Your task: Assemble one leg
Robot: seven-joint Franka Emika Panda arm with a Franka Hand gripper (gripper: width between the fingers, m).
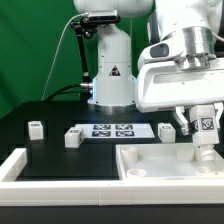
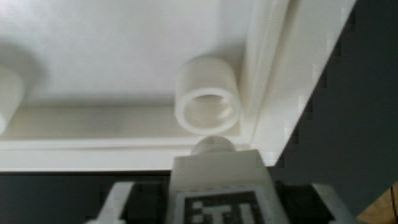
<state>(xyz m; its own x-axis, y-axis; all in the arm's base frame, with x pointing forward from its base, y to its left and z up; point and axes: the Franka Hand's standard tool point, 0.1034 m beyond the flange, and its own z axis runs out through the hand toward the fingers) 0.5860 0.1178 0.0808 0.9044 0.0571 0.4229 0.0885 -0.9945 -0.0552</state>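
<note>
My gripper (image 1: 204,133) is shut on the leg (image 1: 206,124), a short white post with a black-and-white tag on its face. It holds the leg upright over the exterior view's right end of the large white tray-like part (image 1: 150,152). In the wrist view the leg (image 2: 221,188) sits between my fingers (image 2: 125,200), its tip just above a round white socket (image 2: 210,100) in the tray's corner (image 2: 267,60). I cannot tell whether the tip touches the socket. A second socket (image 2: 9,95) shows at the edge of the wrist view.
Three more small white legs lie on the black table (image 1: 36,127) (image 1: 72,138) (image 1: 166,130). The marker board (image 1: 112,130) lies between them. A white rail (image 1: 20,165) runs along the front left. The robot base (image 1: 110,75) stands behind.
</note>
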